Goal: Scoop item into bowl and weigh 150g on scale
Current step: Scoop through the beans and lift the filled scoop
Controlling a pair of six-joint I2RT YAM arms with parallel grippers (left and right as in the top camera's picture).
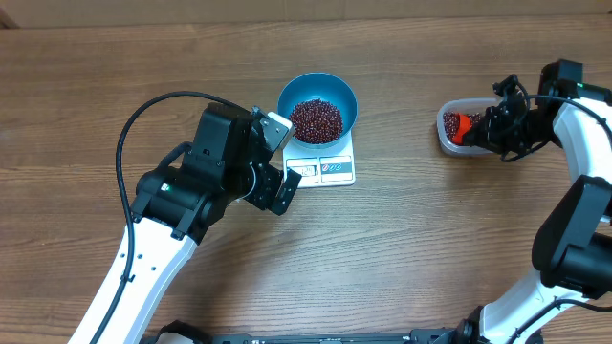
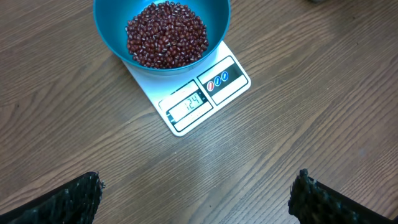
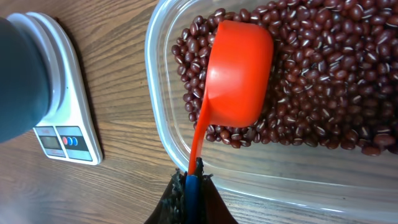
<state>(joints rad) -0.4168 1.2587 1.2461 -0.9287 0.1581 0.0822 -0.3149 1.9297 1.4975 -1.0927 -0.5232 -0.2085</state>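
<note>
- Wooden counter (image 1: 411, 258) carries everything.
- Left hand (image 2: 196, 199), jaws wide apart and empty, hovers at 8 o'clock of the white scale (image 1: 330, 170).
- Right hand (image 3: 189, 186) is clamped on the handle of the orange scoop (image 3: 239, 74).
- Clear tub (image 1: 447, 134) of beans sits well apart, at 3 o'clock of the scale.
- Blue bowl (image 1: 285, 103) stands on the scale's 12 o'clock end, holding a heap of red-brown beans (image 1: 316, 118).
- The scoop's cup rests among the tub's beans.
</note>
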